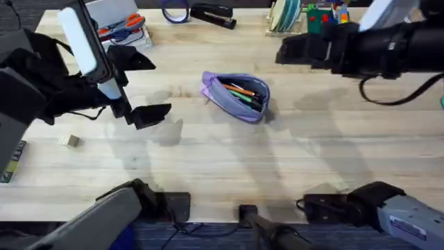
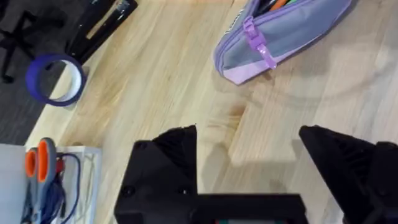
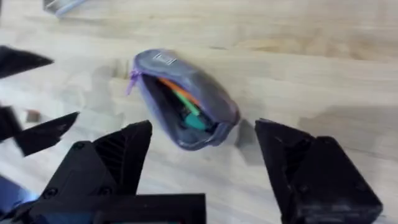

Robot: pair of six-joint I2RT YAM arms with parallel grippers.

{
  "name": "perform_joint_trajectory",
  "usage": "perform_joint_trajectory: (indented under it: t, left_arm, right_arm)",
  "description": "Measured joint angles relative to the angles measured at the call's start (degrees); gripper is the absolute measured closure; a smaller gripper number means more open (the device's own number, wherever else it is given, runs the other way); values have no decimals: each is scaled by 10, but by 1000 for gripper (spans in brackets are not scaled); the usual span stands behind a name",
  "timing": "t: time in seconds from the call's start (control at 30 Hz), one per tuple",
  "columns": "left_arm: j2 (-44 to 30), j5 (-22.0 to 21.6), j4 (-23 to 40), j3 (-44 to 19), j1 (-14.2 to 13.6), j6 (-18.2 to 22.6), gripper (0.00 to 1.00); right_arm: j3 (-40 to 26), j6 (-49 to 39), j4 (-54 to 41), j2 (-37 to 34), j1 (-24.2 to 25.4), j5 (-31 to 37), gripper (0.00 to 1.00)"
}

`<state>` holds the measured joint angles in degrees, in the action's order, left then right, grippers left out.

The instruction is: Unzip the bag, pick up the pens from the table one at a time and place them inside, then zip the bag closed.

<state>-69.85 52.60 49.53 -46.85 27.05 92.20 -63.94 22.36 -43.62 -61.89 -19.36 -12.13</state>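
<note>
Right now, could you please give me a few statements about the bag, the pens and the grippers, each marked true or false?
1. The bag is zipped shut. False: it lies open.
2. The orange pen and the green pen are inside the bag. True.
3. The left gripper is open. True.
4. The right gripper holds a pen. False: it is open and empty.
5. The bag rests on the table. True.

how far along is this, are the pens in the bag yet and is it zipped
Done so far: the bag lies unzipped on the table, and both pens, orange and green, sit inside its open mouth.

In hand: nothing. The left hand and right hand are both open and empty, apart from the bag.

Left: zipping it closed; the zipper pull hangs at one end.
</note>
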Motion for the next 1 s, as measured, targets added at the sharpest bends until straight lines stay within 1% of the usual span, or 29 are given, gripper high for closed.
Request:
perform_joint_trajectory:
  t: [0.1,0.27,0.47,0.57,0.73,1.0]
  left_arm:
    - [-12,3,0,0,0,6,7]
    - [-17,4,0,0,0,9,7]
    - [-17,4,0,0,0,9,8]
    - [-17,4,0,0,0,9,8]
    - [-17,4,1,0,0,9,8]
    - [-17,4,0,0,0,9,8]
  right_arm:
    - [0,45,9,0,-39,10,5]
    - [0,132,52,0,-113,34,5]
    - [0,258,72,0,-218,128,6]
    - [0,313,91,0,-254,167,6]
    - [0,367,119,-4,-280,199,5]
    - [0,485,118,-16,-283,214,5]
